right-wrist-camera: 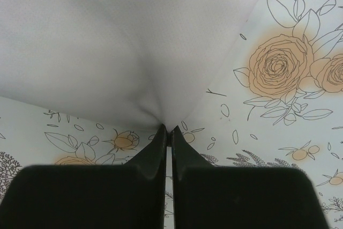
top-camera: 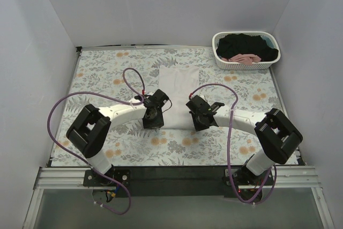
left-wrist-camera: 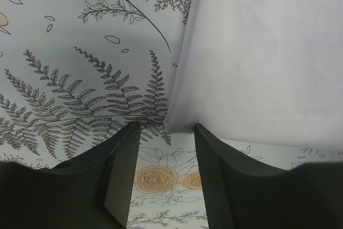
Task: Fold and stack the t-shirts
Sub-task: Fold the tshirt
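A white t-shirt (top-camera: 177, 92), folded into a long strip, lies on the floral tablecloth (top-camera: 107, 73) in the middle of the table. My left gripper (top-camera: 153, 123) is open at the shirt's near left corner; in the left wrist view the white corner (left-wrist-camera: 177, 124) sits just beyond the gap between my fingers (left-wrist-camera: 126, 164). My right gripper (top-camera: 198, 124) is shut on the shirt's near right corner; in the right wrist view the cloth (right-wrist-camera: 134, 52) puckers into the closed fingertips (right-wrist-camera: 161, 138). A black shirt (top-camera: 244, 44) and a pink one (top-camera: 244, 58) lie in the basket.
The white lattice basket (top-camera: 220, 57) stands at the back right corner. Grey walls close in the table at the left, back and right. Purple cables loop over both arms.
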`<state>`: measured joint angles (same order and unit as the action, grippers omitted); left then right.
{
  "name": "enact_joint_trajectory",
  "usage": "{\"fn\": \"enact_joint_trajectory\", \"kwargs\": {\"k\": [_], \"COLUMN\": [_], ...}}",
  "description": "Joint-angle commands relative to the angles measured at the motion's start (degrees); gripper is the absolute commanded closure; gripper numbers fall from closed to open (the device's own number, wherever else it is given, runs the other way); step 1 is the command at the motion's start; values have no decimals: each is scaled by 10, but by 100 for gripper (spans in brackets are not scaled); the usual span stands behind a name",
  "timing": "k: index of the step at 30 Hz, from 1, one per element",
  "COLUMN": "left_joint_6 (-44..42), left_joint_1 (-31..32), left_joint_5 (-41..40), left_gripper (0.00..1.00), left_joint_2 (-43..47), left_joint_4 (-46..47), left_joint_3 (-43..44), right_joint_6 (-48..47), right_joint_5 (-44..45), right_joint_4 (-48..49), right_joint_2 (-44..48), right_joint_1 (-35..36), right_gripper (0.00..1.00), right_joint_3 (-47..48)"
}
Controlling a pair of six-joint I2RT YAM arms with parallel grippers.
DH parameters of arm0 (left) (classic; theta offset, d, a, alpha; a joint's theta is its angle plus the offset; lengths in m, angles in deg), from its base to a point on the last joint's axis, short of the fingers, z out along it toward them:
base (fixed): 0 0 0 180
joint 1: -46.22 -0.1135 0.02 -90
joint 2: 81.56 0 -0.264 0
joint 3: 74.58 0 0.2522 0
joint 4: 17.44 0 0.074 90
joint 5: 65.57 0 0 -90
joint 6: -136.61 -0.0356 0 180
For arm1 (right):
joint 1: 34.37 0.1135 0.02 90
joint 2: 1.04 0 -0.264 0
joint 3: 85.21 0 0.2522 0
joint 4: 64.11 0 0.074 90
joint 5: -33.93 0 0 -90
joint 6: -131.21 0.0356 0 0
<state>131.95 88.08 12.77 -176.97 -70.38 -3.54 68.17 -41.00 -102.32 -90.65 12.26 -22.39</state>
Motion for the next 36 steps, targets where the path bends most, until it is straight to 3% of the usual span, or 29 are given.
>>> {"fn": "enact_joint_trajectory", "kwargs": {"k": [1, 8, 16, 19, 24, 30, 36], "left_joint_6": [3, 14, 30, 31, 32, 66, 187], "left_joint_1": [6, 9, 14, 14, 16, 80, 233], "left_joint_5": [-14, -3, 3, 1, -3, 14, 79], "left_gripper": [56, 59, 84, 100, 100, 100, 100], "left_joint_2": [-10, -34, -43, -48, -29, 47, 164], "left_joint_4": [1, -12, -13, -13, -34, -146, -256], "left_joint_3": [19, 4, -16, -16, -10, -9, -41], "right_joint_6": [-9, -9, -14, -22, -37, -57, -7], "right_joint_5": [17, 19, 17, 18, 1, -61, -136], "right_joint_4": [-62, -62, -59, -58, -68, -166, -283], "right_joint_2": [-21, -12, -7, -6, 6, 54, 151], "right_joint_1": [0, 0, 1, 1, 1, 27, 123], "right_gripper": [99, 99, 99, 99, 99, 99, 99], "right_joint_3": [-37, -40, -37, -35, -31, -16, -35]}}
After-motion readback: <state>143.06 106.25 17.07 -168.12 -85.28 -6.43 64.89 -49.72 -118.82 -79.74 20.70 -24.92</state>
